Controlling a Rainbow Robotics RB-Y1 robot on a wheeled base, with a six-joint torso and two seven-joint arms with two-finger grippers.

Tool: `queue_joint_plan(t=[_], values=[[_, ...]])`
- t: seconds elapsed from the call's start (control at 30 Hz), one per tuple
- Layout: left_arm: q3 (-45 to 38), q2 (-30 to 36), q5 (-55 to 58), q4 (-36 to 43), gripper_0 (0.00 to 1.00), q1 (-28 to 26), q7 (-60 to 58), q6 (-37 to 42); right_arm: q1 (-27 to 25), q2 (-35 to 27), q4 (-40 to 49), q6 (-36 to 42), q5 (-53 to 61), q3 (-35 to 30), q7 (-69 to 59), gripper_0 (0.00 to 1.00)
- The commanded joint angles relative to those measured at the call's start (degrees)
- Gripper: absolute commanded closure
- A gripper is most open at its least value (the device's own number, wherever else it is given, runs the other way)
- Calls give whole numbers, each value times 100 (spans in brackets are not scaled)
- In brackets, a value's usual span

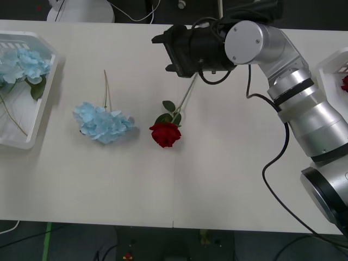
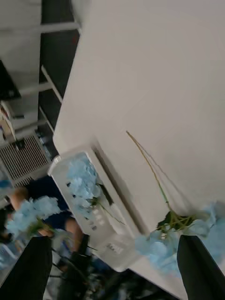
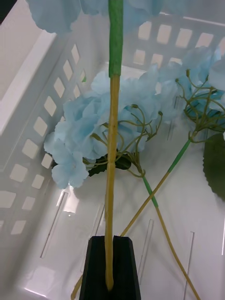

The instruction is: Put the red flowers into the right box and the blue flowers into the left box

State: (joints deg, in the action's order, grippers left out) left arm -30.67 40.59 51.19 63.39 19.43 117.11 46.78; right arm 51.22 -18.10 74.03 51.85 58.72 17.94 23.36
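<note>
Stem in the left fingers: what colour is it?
Tan stem, green-wrapped higher up; left wrist view shows it best.

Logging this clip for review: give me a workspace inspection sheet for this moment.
Surface: white table.
Job's things: loose blue flower and red rose lie on the table; left box holds blue flowers; right box holds a red flower.
Clutter: nothing seen.
Grippers: left gripper shut on a flower stem over the left box; right gripper open, above the rose's stem end.
Cables: black cable beside the right arm.
Surroundings: dark floor around the table.
</note>
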Motion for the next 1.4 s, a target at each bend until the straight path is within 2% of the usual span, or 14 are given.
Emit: queue_joint_plan(t=[0.03,0.07,0.13,0.2,0.3,0.57,0.63,0.77,0.87,1.03,1.17,1.4], values=[[-27,318,-48,-11,82,228,-119,-152,406,-97,217,1,-423,131,-2195,23],[-1,318,14,-11,70,228,-145,-169,459,-88,217,115,-590,157,-2942,23],[34,318,110,-11,56,228,-163,-187,512,-44,217,291,-783,166,-3707,23],[105,318,313,-11,36,236,-189,-204,573,8,209,519,-1117,183,-5096,23],[175,327,717,-2,23,280,-145,-204,644,88,217,818,-1513,219,-6546,23],[500,318,2202,200,21,588,-242,358,837,167,217,1477,-2436,702,-10009,23],[597,318,2501,200,22,693,-312,499,855,255,217,1802,-2611,764,-10527,23],[922,318,2844,261,22,834,-883,560,837,474,165,2470,-2550,834,-10764,23],[1230,318,2738,464,22,948,-1674,552,846,712,-64,2831,-2506,834,-10764,23],[1678,248,2202,833,22,1177,-3309,543,837,1002,-354,2866,-2901,807,-10764,22],[2091,11,1499,1228,22,1414,-5629,472,837,1265,-837,2646,-3209,570,-10756,23],[2741,-350,260,1624,22,1678,-8679,464,846,1617,-1347,2549,-3701,183,-10747,23]])
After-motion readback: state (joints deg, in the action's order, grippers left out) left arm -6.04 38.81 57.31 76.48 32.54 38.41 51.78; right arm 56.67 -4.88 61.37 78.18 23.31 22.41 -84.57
